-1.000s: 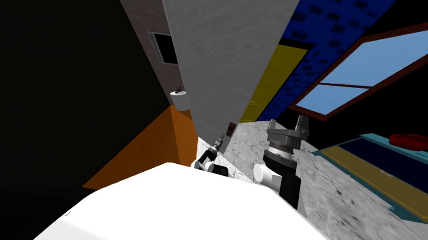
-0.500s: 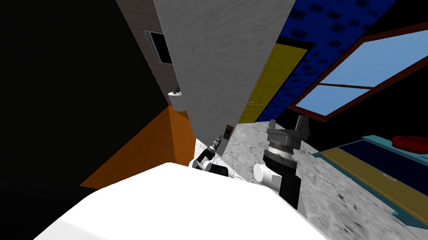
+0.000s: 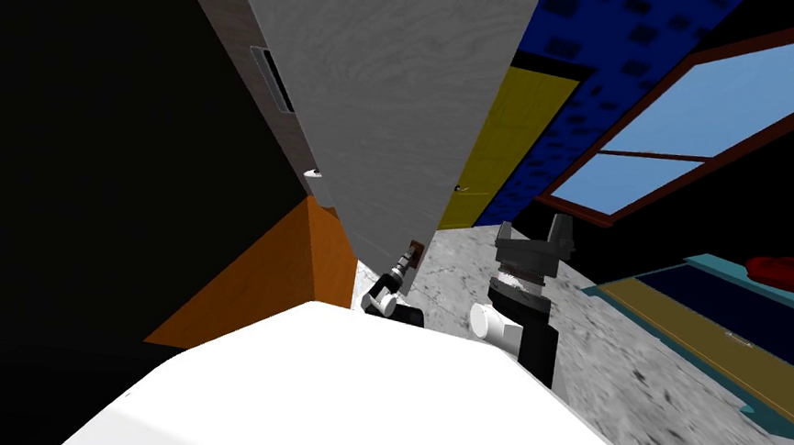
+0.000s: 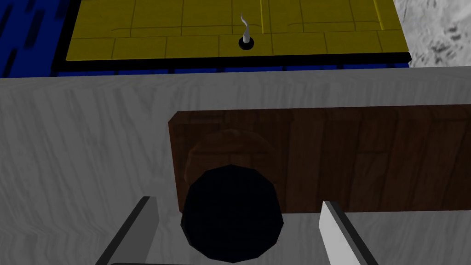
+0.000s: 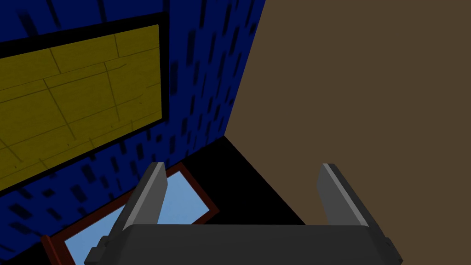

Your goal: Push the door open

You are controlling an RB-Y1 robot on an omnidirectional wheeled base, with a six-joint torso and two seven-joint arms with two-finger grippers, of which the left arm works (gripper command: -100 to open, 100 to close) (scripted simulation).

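The grey door (image 3: 381, 94) slants up the middle of the head view, partly swung open. Low on its free edge is a brown plate (image 3: 416, 252) with a dark round knob. My left gripper (image 3: 404, 264) is right at that plate. In the left wrist view the knob (image 4: 230, 216) stands out from the brown plate (image 4: 368, 156) on the grey door (image 4: 83, 152), and it lies between the fingers of my open left gripper (image 4: 237, 221) without being pressed. My right gripper (image 3: 536, 232) is held up to the right, away from the door, and is open (image 5: 239, 184) on nothing.
An orange block (image 3: 289, 268) stands by the door's foot on the left, beside a large black area. Past the door's edge are a yellow door (image 3: 509, 144) in a blue wall and a window (image 3: 729, 121). A teal and yellow low surface (image 3: 742, 344) lies right, across grey floor (image 3: 627, 387).
I have moved nearer to the grey door, so the vent on the wall behind it shows narrower and more of the yellow door is visible. My left gripper came up to the knob; the right arm has not moved.
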